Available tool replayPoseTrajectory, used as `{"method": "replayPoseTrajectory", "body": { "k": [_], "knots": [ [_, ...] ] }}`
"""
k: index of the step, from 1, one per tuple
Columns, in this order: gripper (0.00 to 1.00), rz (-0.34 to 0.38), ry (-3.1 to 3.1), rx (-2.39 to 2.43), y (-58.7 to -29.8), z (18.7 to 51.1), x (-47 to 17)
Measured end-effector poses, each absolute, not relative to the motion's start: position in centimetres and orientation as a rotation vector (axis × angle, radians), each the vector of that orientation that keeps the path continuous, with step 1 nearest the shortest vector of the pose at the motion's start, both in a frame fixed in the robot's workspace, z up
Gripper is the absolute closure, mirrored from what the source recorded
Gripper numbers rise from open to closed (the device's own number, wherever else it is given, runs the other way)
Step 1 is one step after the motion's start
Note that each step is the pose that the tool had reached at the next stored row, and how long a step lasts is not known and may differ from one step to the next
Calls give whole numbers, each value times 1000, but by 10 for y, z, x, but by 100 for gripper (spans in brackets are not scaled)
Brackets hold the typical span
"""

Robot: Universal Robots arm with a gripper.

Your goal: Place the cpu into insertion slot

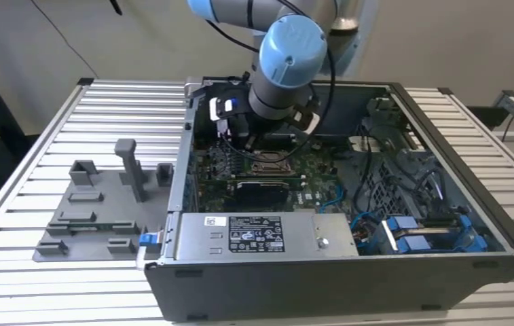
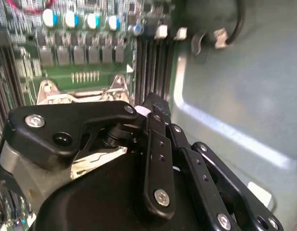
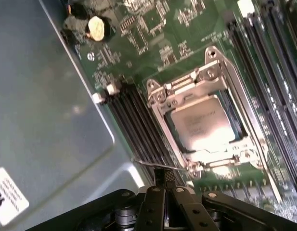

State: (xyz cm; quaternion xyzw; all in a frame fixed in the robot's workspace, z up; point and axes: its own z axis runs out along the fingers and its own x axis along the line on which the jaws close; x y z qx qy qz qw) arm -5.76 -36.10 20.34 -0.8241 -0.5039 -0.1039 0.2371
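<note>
- The cpu [image 3: 206,126] lies flat, metal face up, inside the frame of the insertion slot [image 3: 160,113]. It is square to the frame and not in the gripper [image 3: 165,192].
- In the first wrist view the fingers [image 3: 160,177] look drawn close together, with nothing seen between them.
- The slot sits just ahead of the fingertips, and the thin wire lever [image 3: 158,166] crosses between them and the frame.
- The slot's longer side runs away from the fingers, parallel to the black memory slots [image 3: 134,120] beside it.
- In the exterior view the gripper hangs low inside the open computer case [image 1: 329,272], close over the slot.
- The case stands on the slatted counter [image 1: 102,109].
</note>
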Motion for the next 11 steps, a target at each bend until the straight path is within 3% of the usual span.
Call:
{"method": "replayPoseTrajectory", "body": {
  "k": [11],
  "knots": [
    [89,-220,-1496,-2226,-360,207,-63]
  ]
}}
